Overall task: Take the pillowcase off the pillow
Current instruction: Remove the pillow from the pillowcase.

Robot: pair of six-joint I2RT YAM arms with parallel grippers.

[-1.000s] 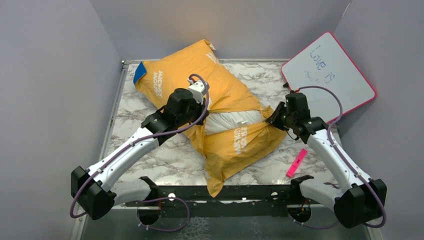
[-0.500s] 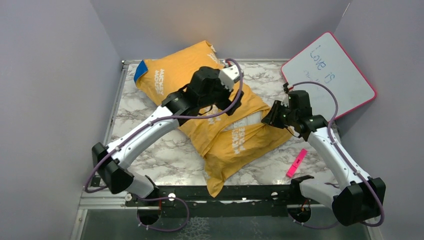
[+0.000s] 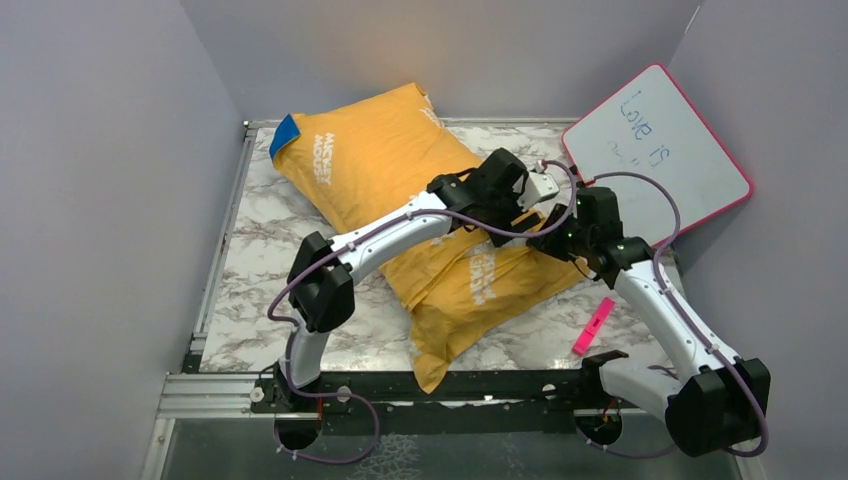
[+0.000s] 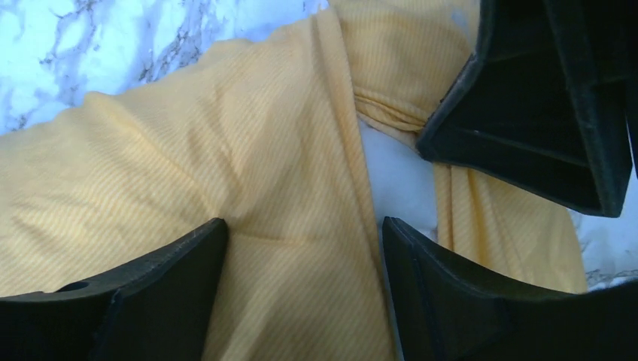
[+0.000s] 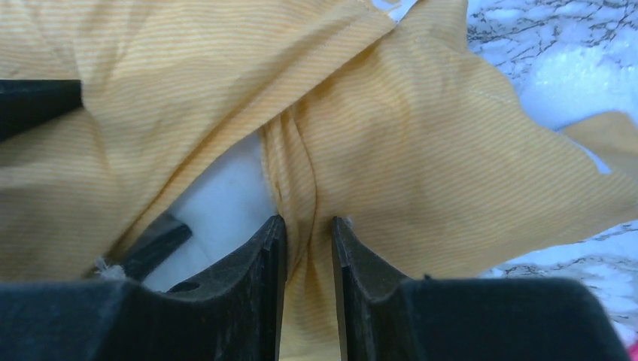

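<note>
The soft orange-yellow fabric pillowcase [image 3: 390,165], on the counter [image 3: 260,250] around the plump white pillow [image 5: 226,188], looks limp and light. At its open hem the right gripper [image 5: 308,248] clamps a fold, while the left gripper [image 4: 301,286] gapes above.

I see plain grey walls [image 3: 90,200] closing three sides of my marble-patterned surface [image 3: 270,240]; a black rail [image 3: 480,385] runs along its near edge.

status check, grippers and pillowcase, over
Left gripper open, over the pillowcase by its opening. Right gripper shut on a pillowcase fold. Pillow mostly inside, white showing at the gap. Grippers close together there.
</note>
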